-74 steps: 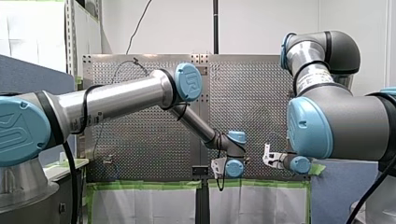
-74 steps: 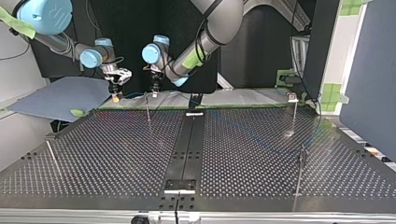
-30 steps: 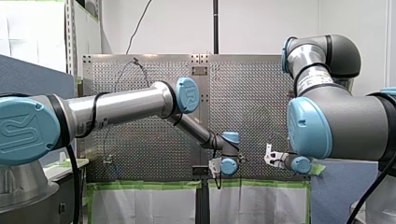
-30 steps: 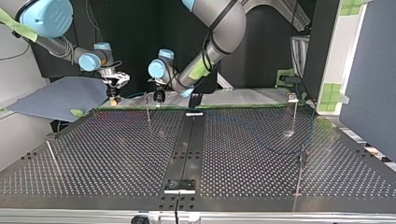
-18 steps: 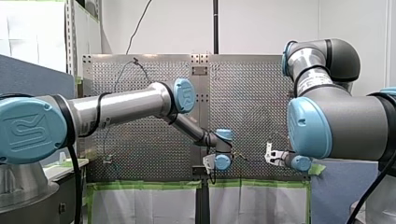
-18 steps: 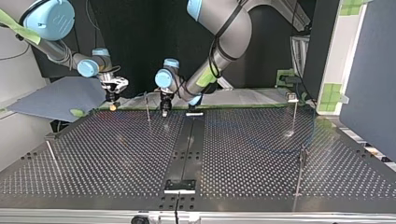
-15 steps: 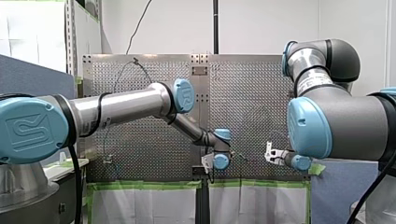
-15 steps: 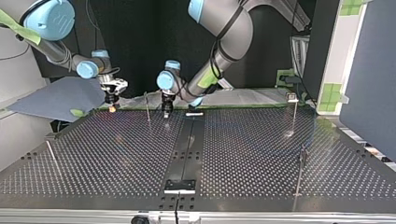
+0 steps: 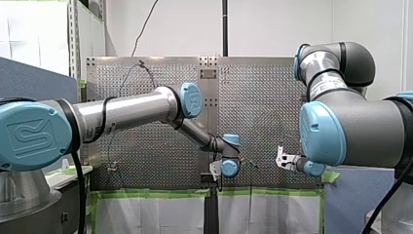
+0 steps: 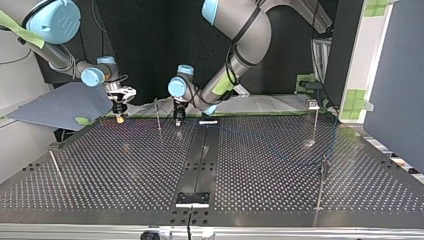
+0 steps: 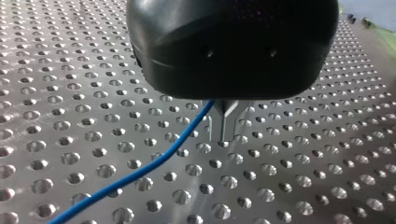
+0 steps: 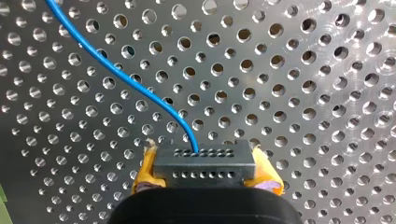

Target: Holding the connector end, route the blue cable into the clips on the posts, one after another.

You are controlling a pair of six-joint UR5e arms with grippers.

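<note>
Connector (image 12: 204, 164) is clamped between the right gripper's (image 12: 205, 171) yellow pads, at the top view's upper left. Blue cable (image 11: 140, 170) is pinched in the left gripper's (image 11: 224, 134) closed metal fingers, just beside the post (image 10: 158, 116). First-clip routing is judged in hand: the cable is to be raised to that post's top and pressed in.

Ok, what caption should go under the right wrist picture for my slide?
My right gripper clamps the dark connector, its blue cable curving away over the perforated table.
</note>
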